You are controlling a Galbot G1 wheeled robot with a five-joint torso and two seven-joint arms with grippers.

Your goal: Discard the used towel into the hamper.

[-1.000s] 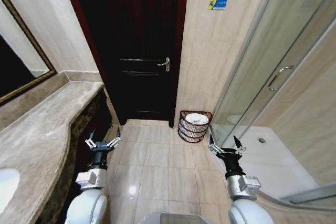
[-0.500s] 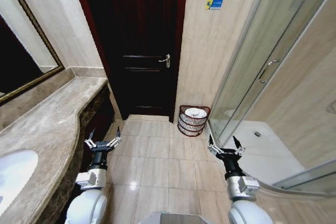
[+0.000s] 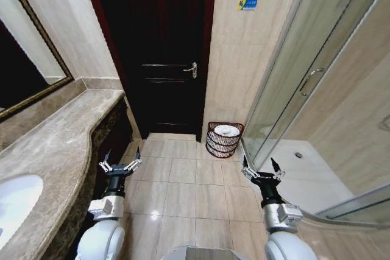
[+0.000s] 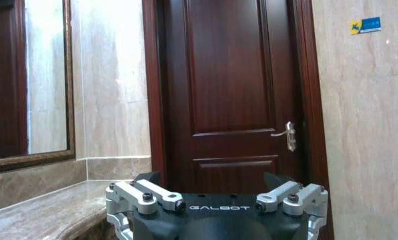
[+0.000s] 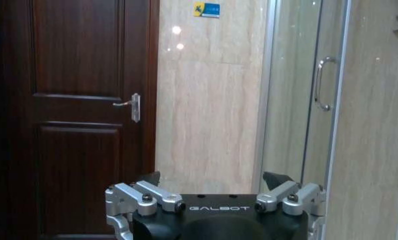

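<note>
The hamper [image 3: 223, 139], a round basket of dark reddish-brown slats, stands on the tiled floor [image 3: 183, 187] against the beige wall, just beside the dark wooden door [image 3: 164, 53] on the side of its handle [image 3: 192, 70], and between that door and the glass shower enclosure [image 3: 304, 89]. A white towel [image 3: 227, 130] lies inside the hamper, bunched near the rim. Both arms are held low and forward over the floor, well short of the hamper. The left gripper [image 3: 120, 161] hangs nearer the door's hinge side, close to the edge of the marble worktop [image 3: 55, 150], its fingers spread wide and holding nothing. The right gripper [image 3: 262, 168] hangs on the shower side of the hamper, near the curved shower threshold, fingers likewise spread wide and empty. In the left wrist view the left gripper [image 4: 212, 185] points toward the door [image 4: 239, 90], with a mirror [image 4: 25, 80] above the worktop to one side. In the right wrist view the right gripper [image 5: 212, 184] faces the wall strip between door [image 5: 72, 110] and shower glass [image 5: 306, 90], with a small blue sign [image 5: 206, 9] high on that wall.
</note>
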